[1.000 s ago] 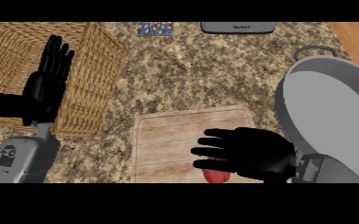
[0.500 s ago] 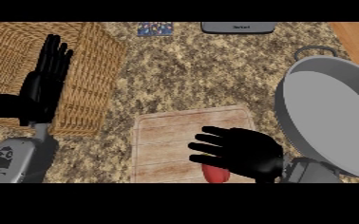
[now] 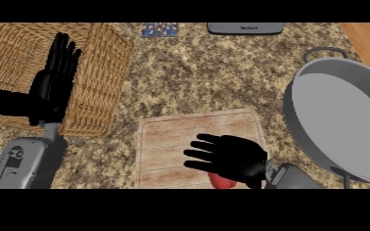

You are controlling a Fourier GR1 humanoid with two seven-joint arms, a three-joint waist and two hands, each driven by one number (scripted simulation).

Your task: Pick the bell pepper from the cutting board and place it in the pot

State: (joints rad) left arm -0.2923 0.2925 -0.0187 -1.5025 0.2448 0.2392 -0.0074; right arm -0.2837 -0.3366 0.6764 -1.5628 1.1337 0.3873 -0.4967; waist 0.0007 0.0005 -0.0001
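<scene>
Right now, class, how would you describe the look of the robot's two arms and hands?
Each robot hand is glossy black: the left and the right. Behind them sit grey, boxy forearms; the left forearm carries small dark markings, the right forearm looks plain. No cables show.

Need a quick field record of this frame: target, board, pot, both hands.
bell pepper: red, on cutting board's near edge, mostly hidden under right hand
cutting board: wooden, centre of counter
pot: grey, right of board, nothing visible inside
right hand: over pepper, fingers spread, not curled round it
left hand: open, resting over wicker basket
</scene>
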